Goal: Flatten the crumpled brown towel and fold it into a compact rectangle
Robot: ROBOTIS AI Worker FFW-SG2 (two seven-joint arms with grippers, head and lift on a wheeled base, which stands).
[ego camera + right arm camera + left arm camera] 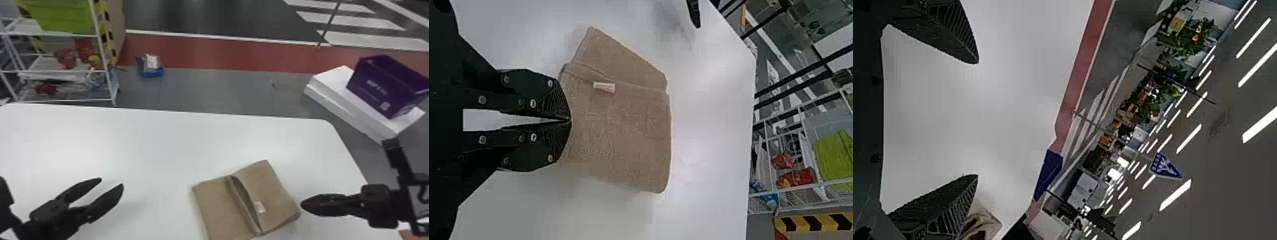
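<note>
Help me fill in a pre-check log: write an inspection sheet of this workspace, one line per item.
Surface: white table, no spill seen.
Job's things: brown towel, partly folded, a raised gap between its two panels, the panels askew; pale label on one panel.
Clutter: brown edge in the head view's lower right corner, too little to identify.
Grippers: left gripper open over the table, away from the towel; right gripper shut at the towel's edge, contact unclear.
Cables: nothing seen.
Surroundings: beyond the table, white wire rack with stored items; purple bin on white blocks.
</note>
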